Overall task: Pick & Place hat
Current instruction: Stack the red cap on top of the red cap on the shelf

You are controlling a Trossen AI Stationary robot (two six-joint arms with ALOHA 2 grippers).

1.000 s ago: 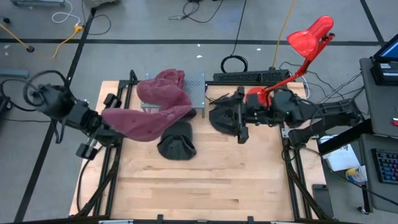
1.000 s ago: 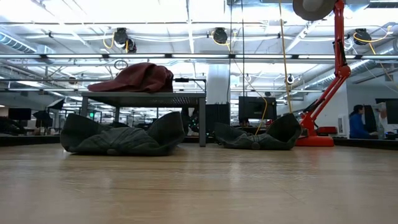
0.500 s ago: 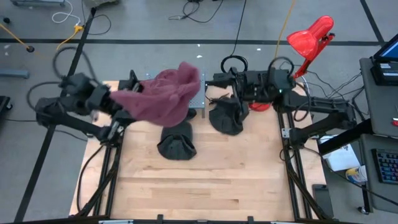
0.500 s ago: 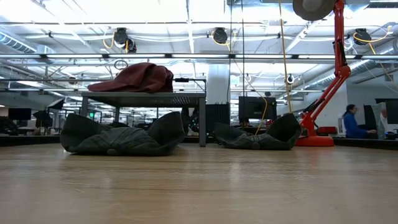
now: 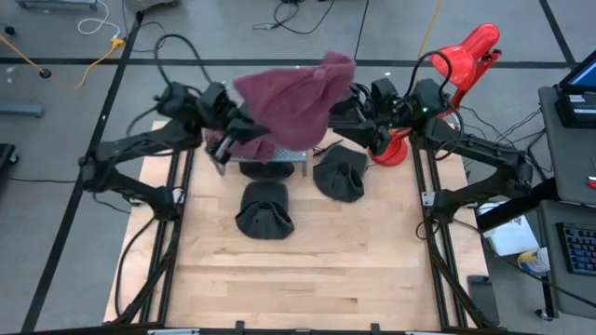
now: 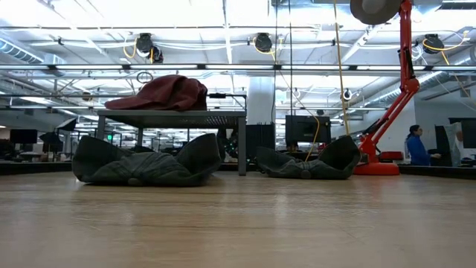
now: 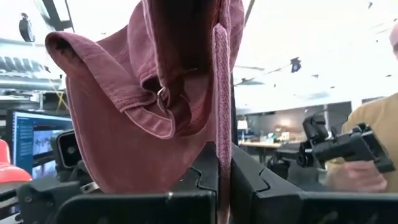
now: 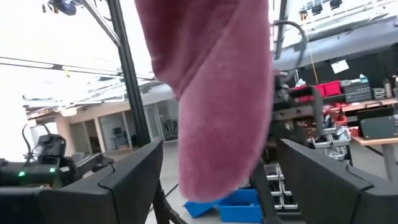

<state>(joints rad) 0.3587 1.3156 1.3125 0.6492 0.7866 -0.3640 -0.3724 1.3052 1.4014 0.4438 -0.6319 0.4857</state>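
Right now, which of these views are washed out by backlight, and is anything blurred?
Left wrist view: bright ceiling glare behind the maroon hat, which stays sharp. Right wrist view: blown-out background, and the hat hangs close and soft between the open fingers. Low view: bright overhead lights. High view: evenly lit.

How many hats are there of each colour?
Maroon hats: 2, the lifted maroon hat in the left gripper and the resting maroon hat on the metal stand.
Dark hats: 3, the left dark hat, the right dark hat and one partly under the metal stand, all on the wooden table.
Total: 5 hats.
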